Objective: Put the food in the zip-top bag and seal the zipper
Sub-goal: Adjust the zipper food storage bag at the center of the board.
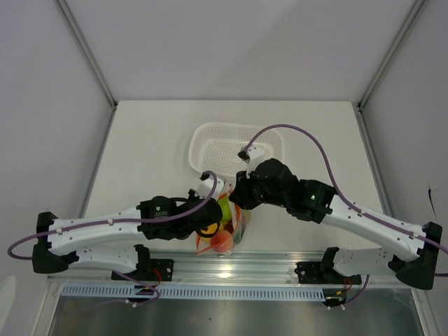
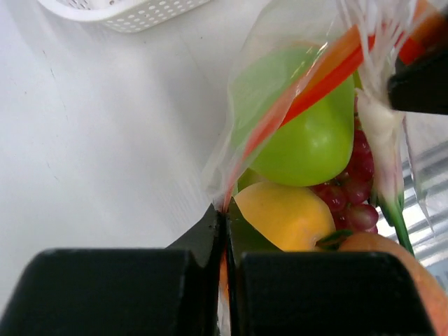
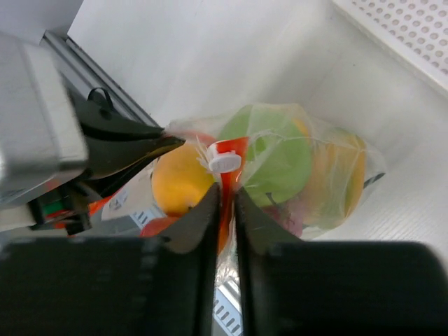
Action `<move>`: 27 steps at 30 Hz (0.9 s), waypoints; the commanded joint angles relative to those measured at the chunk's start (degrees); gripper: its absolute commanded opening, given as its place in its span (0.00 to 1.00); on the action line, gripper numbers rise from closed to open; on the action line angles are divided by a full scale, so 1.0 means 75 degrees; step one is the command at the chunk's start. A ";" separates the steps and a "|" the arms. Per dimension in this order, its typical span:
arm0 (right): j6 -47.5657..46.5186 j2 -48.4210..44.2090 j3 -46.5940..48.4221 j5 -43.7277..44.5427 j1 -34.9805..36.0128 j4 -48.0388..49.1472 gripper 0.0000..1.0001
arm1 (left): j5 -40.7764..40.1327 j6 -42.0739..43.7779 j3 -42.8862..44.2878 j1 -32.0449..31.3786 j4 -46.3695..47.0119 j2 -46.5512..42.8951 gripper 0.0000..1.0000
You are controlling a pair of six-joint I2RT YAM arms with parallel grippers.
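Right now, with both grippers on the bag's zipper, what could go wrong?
The green apple bulges against the zipper, so the strip may not press shut there.
The left gripper is clamped on the strip; a pull could drag the zip-top bag toward the table near edge.
The right gripper shows a slight gap around the strip and might slip.

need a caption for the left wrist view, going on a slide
Left gripper pinched shut on the zipper of a clear bag holding a green apple, a yellow fruit and grapes.
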 commanded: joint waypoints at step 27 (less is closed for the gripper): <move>0.0740 -0.0464 0.1745 -0.0227 0.1127 -0.2352 0.49 | 0.2099 -0.0015 0.0460 0.0676 0.1316 -0.0508 0.01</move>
